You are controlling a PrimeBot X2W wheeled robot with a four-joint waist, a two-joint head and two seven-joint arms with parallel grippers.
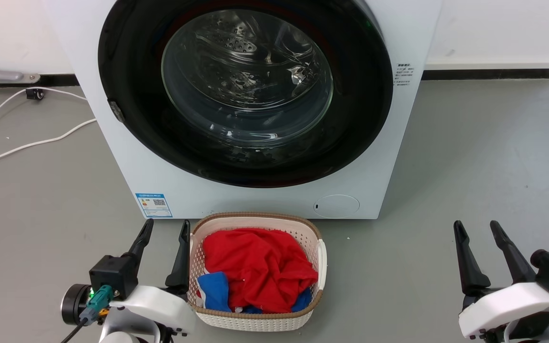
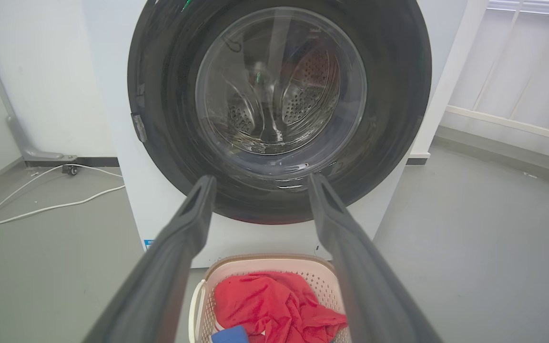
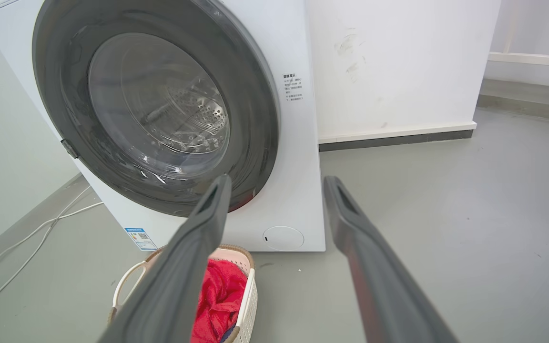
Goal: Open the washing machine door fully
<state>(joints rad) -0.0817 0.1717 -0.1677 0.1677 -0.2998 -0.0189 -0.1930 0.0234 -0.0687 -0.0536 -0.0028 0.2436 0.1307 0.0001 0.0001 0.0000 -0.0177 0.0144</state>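
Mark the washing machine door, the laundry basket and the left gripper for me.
washing machine door (image 1: 246, 85), head view, centre of the glass window.
laundry basket (image 1: 255, 324), head view, white front wall.
left gripper (image 1: 167, 223), head view, midway between its fingertips.

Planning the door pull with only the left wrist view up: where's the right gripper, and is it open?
Observer: Head view: the right gripper sits low right over bare floor, open, empty.
Operator: Is my left gripper touching the basket?
Observer: The left gripper is open, one finger right beside the laundry basket rim; contact unclear.
Operator: Door shut?
Observer: Right wrist view: the washing machine door stands slightly ajar.
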